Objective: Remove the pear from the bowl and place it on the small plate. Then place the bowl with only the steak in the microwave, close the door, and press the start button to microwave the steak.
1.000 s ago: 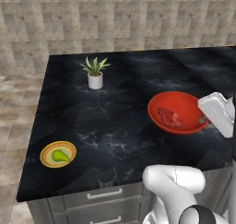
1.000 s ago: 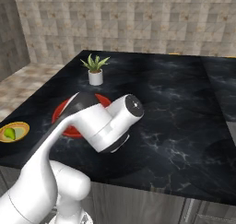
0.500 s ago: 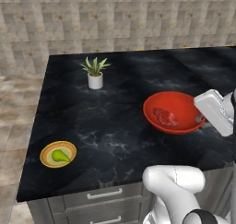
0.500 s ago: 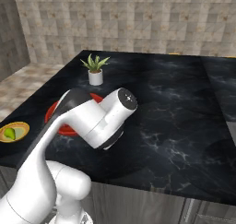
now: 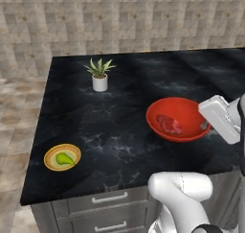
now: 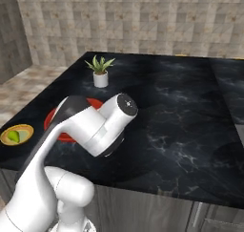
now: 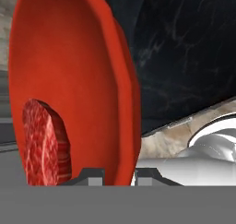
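The red bowl (image 5: 177, 118) is over the right part of the black counter, with the steak (image 5: 168, 124) lying inside it. My gripper (image 5: 206, 126) is at the bowl's right edge, shut on its rim. In the hand view the bowl's rim (image 7: 129, 94) runs down between the two fingertips (image 7: 92, 174), my gripper (image 7: 117, 174) pinches it, and the steak (image 7: 46, 144) sits just inside. The pear (image 5: 63, 158) lies on the small plate (image 5: 50, 163) near the counter's front left corner. The microwave and its door are out of view.
A small potted plant (image 5: 99, 75) stands at the back left of the counter (image 5: 124, 107). From the right side the arm covers most of the bowl (image 6: 50, 122); the plate (image 6: 25, 130) lies to its left and the plant behind it. Drawers run below the front edge.
The bowl has shifted a little to the left with the gripper still shut on its rim. The arm's upper link has swung left in the right base view.
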